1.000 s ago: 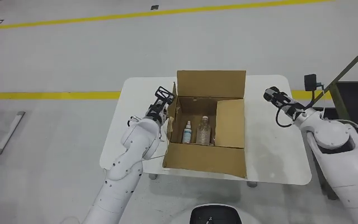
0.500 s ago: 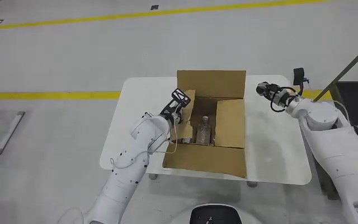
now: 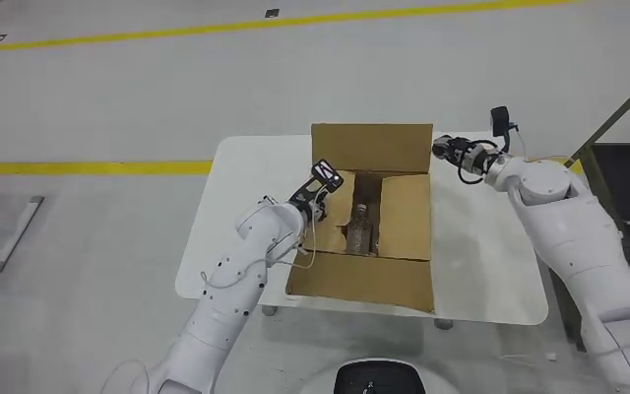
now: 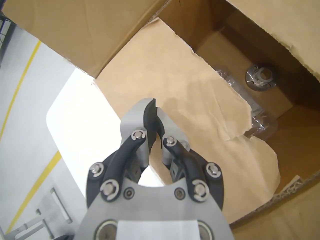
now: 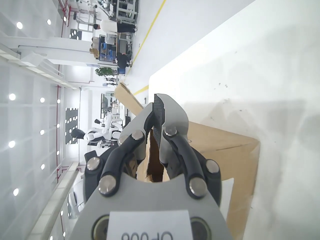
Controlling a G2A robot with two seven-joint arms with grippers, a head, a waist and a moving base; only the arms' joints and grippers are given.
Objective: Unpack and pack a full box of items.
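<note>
Cardboard box (image 3: 359, 281) open on white worktop (image 3: 482, 266), clear bottle (image 3: 359, 229) inside lying on its side, cap toward the far side, left gripper (image 4: 153, 106) and right gripper (image 5: 157, 101) jaws together.

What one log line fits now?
left gripper shut over flap | right gripper shut by box | bottle in box

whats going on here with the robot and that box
A two-armed robot is working at an open cardboard box on a white table. Its left gripper, shut and holding nothing, is over the box's left flap, which lies folded inward across part of the opening. The right gripper, also shut and empty, is by the box's far right corner. Inside the box are a clear bottle and a metal flange.
</note>
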